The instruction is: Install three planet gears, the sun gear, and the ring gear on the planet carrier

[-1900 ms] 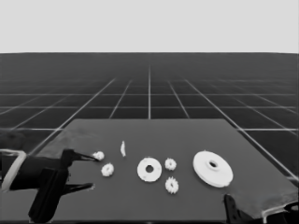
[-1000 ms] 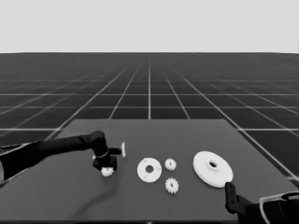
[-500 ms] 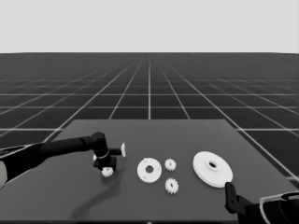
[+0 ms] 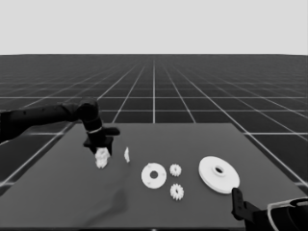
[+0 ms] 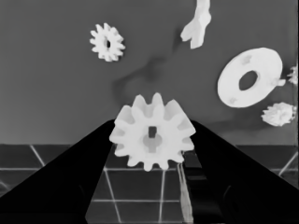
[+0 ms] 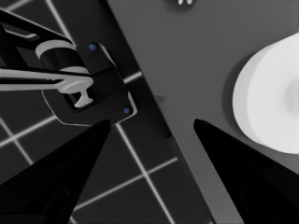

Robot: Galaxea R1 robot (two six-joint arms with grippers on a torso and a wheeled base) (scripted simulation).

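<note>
1. Ring gear, my larger round part (image 4: pixel 219 173), lies flat at the table's (image 4: pixel 192 139) right end; my right wrist view cuts it off so only one curved side (image 6: pixel 266 102) shows.
2. My left arm reaches in from the left, and its gripper (image 4: pixel 100 150) hangs over the table's left half. Its fingers (image 5: pixel 79 172) pinch one planet gear (image 5: pixel 152 137) by its toothed edge.
3. My right gripper (image 6: pixel 149 140) waits at the near right corner with its fingers spread, nothing between them; dark machinery with blue lights (image 6: pixel 93 88) sits past the table edge.
4. The smaller round part (image 4: pixel 154 175) lies flat near the middle, its wide hole clear.
5. In the head view, the held gear (image 4: pixel 101 158) merges with a second gear beneath it; I cannot separate them there.
6. That other gear (image 5: pixel 107 42) lies alone on the table in my left wrist view.
7. Two more gears (image 4: pixel 175 169) (image 4: pixel 177 191) lie just right of the smaller round part.
8. A thin white piece (image 4: pixel 127 154) lies just right of my left gripper.
</note>
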